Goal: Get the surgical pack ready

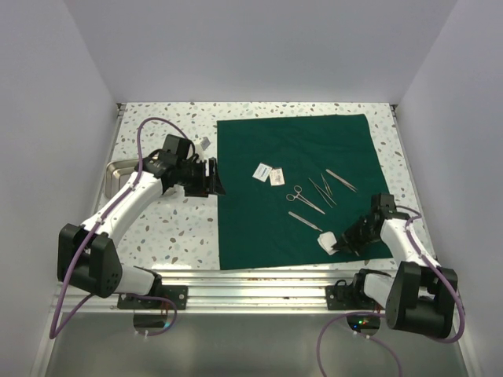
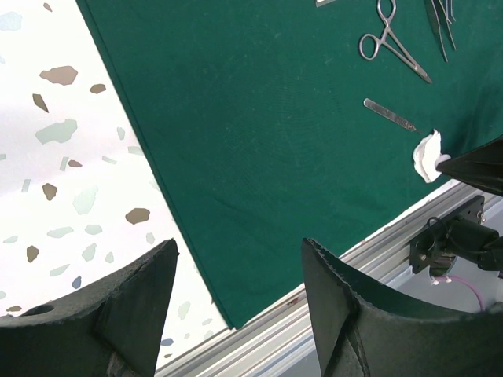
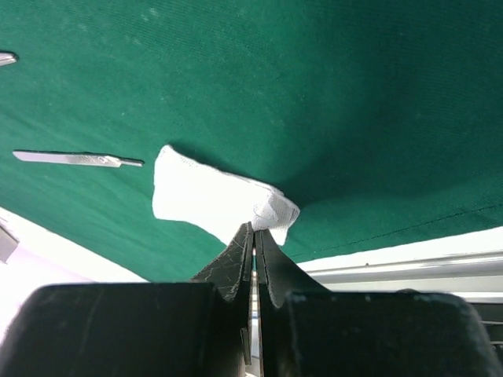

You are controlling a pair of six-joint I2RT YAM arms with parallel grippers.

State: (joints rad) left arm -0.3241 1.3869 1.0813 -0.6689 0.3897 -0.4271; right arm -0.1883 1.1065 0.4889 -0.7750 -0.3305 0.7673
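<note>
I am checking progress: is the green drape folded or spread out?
Spread out. The green drape lies flat on the table as one square sheet, no fold visible; steel instruments lie on it, gauze near its front edge.

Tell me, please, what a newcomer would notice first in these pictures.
The big dark green cloth on the speckled table, steel instruments lying on it. Near its front edge the right gripper is shut on white gauze; the left gripper hangs open at its left edge.
</note>
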